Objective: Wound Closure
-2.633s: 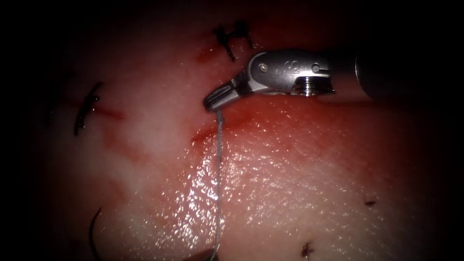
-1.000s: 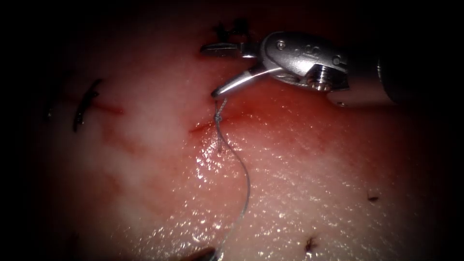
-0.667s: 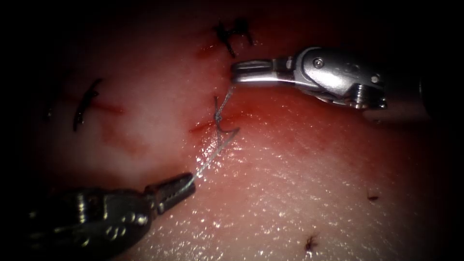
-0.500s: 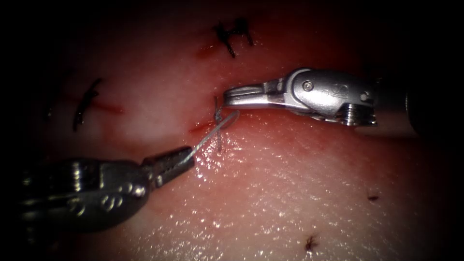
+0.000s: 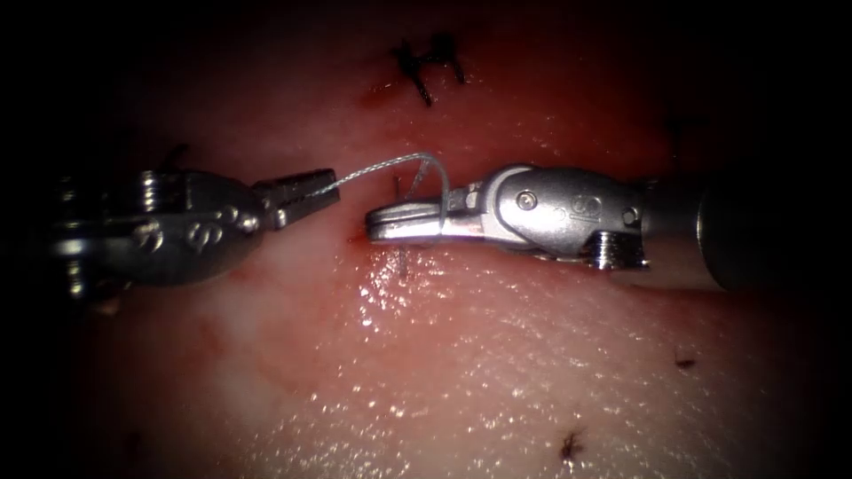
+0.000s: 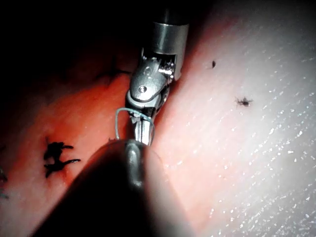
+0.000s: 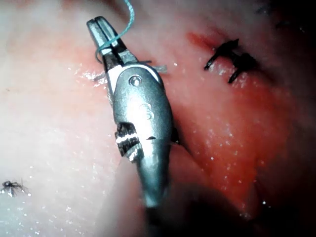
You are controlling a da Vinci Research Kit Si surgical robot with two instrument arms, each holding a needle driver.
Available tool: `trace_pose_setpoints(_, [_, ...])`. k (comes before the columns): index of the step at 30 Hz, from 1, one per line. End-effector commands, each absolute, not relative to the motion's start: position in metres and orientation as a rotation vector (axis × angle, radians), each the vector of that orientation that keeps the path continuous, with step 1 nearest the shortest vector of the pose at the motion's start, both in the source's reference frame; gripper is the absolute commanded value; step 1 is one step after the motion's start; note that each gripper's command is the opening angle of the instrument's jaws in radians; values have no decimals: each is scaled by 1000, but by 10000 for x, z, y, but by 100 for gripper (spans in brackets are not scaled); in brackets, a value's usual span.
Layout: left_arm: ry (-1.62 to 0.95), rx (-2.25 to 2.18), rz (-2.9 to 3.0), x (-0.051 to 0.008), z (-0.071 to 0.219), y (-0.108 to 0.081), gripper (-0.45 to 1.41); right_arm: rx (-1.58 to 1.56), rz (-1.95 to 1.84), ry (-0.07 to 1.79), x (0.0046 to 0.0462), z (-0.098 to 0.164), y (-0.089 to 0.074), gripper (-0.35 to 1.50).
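The left tool (image 5: 306, 188) comes in from the left and is shut on the grey thread (image 5: 382, 167). From its jaws the thread arcs to the right and drops over the jaws of the right tool (image 5: 382, 226), forming a loop around them. The right tool's jaws lie shut and level over the cut (image 5: 359, 238), with nothing between them. The same loop of thread (image 7: 116, 37) crosses the right tool's jaws (image 7: 97, 23) in the right wrist view. A short thread end (image 5: 397, 184) stands up at the cut. The left wrist view shows the thread loop (image 6: 118, 121) by the right tool (image 6: 140, 133).
A finished dark stitch (image 5: 426, 66) sits on the tissue beyond the tools and appears again as the stitch (image 7: 232, 59) in the right wrist view. Red fluid (image 5: 497, 293) wets the tissue around the cut. Small dark thread bits (image 5: 568, 443) lie at the near right.
The left tool has risen from the lower left to the cut's left side, carrying the thread up and over the right tool's jaws. The right tool has moved down-left over the cut.
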State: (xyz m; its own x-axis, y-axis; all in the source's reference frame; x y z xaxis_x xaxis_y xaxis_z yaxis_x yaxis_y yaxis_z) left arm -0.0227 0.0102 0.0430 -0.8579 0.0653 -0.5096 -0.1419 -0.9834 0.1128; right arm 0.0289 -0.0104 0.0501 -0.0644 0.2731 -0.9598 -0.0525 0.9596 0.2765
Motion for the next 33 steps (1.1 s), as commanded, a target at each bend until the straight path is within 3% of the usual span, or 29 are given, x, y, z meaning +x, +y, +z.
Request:
trace_pose_setpoints(1, [219,-781,2930,-232,443,103,-45,172,277,1630,296,506,-112,-35])
trace_pose_setpoints(11, [201,-714,2953,-246,500,97,-45,182,425,1700,298,511,-113,-35])
trace_pose_setpoints(20, [202,-777,2923,-273,526,73,-45,23,673,1646,304,511,-122,-35])
trace_pose_setpoints(28, [188,-796,2901,-284,526,54,-45,-9,963,1505,302,517,-142,-35])
trace_pose_setpoints(31, [186,-794,2896,-289,524,53,-45,15,1266,1328,296,526,-153,-35])
trace_pose_setpoints(32, [186,-792,2894,-291,524,53,-45,20,1394,1291,290,530,-155,-23])
trace_pose_setpoints(33, [186,-792,2894,-291,524,53,-45,20,1394,1291,290,530,-155,-23])
